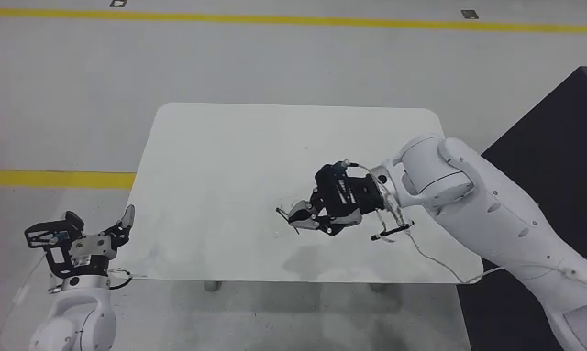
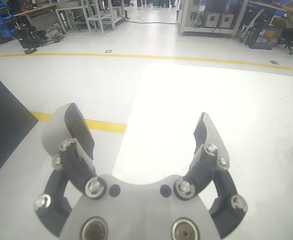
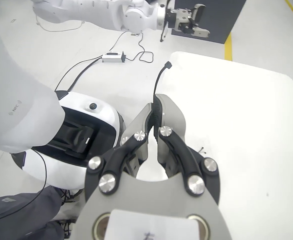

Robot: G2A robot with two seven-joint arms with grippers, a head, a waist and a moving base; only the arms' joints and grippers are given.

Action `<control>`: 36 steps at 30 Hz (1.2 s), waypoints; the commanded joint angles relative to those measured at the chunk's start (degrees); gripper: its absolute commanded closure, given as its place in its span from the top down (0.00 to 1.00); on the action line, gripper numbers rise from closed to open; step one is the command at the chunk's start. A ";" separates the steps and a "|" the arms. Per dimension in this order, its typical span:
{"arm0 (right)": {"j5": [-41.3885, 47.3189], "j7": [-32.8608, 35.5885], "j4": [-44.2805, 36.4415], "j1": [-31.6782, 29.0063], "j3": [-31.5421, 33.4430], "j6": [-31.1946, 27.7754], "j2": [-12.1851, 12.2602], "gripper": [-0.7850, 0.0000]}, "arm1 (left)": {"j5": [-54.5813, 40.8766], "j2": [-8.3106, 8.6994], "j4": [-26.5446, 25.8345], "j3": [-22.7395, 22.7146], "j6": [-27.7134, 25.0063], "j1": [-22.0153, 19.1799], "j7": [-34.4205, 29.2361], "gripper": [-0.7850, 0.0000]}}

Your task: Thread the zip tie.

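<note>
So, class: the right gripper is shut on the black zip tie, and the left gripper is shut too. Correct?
No. The left gripper is open and empty, as the left wrist view shows. The right gripper is indeed shut on the black zip tie.

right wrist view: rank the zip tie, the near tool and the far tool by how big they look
1. right tool, largest, though it sits nearest the camera
2. left tool, same kind, smaller only by distance
3. zip tie, a thin strip held in the right tool
</note>
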 commanded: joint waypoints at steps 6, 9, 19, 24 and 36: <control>-1.05 -2.11 -1.19 -0.62 0.39 0.35 -0.18 0.00 | 0.00 0.00 0.00 0.00 0.00 0.00 0.00 1.00; -4.51 -6.02 -3.80 -0.84 0.26 -0.50 -0.94 0.00 | 0.00 0.00 0.00 0.00 0.00 0.00 0.00 1.00; -26.20 -30.75 -11.01 3.08 0.45 -0.50 -3.63 0.00 | 0.00 0.00 0.00 0.00 0.00 0.00 0.00 1.00; -41.96 -46.92 -14.08 4.10 3.00 -0.50 -3.58 0.00 | 0.00 0.00 0.00 0.00 0.00 0.00 0.00 1.00; -53.52 -62.79 -11.82 0.69 6.22 -0.50 -1.96 0.00 | 0.00 0.00 0.00 0.00 0.00 0.00 0.00 1.00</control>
